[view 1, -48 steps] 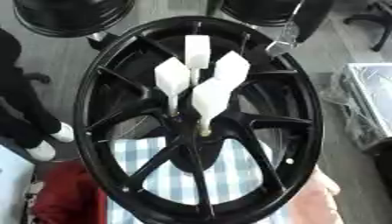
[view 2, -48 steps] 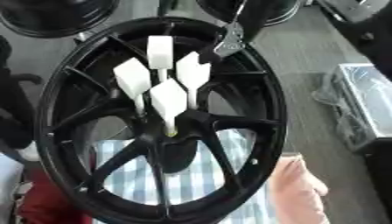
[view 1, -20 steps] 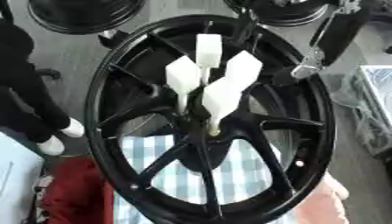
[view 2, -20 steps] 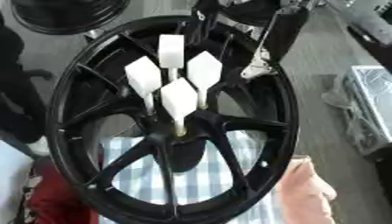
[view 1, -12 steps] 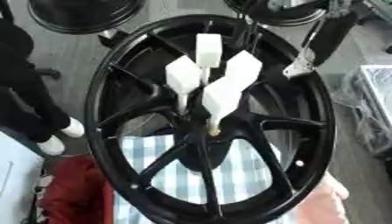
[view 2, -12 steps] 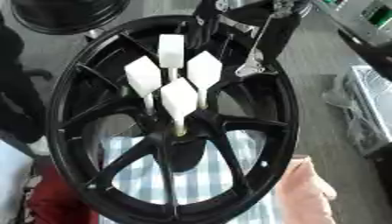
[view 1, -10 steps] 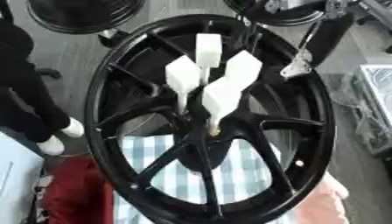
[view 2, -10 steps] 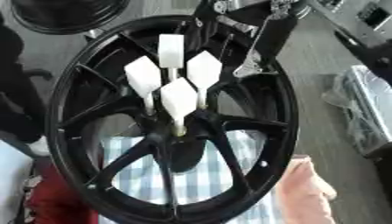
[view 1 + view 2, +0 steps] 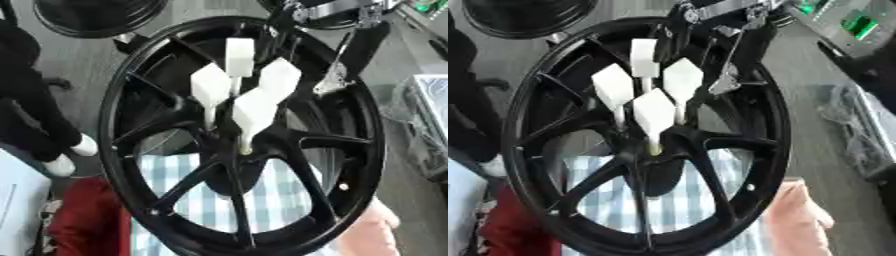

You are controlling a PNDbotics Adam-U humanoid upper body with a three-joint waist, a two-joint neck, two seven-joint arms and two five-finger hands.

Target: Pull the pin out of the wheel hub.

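Right hand (image 9: 350,55) swung in from upper right, now hanging over the wheel hub (image 9: 241,145) rim, fingers unclear. Four white-headed pins (image 9: 254,112) standing in the hub center. Probably light, stiff; best pinched at the blocky head.

Black wheel (image 9: 140,90) lies on checked cloth (image 9: 262,200). Four white-headed pins (image 9: 254,107) stand in its hub. Right hand (image 9: 337,75) hangs above the rim's upper right.
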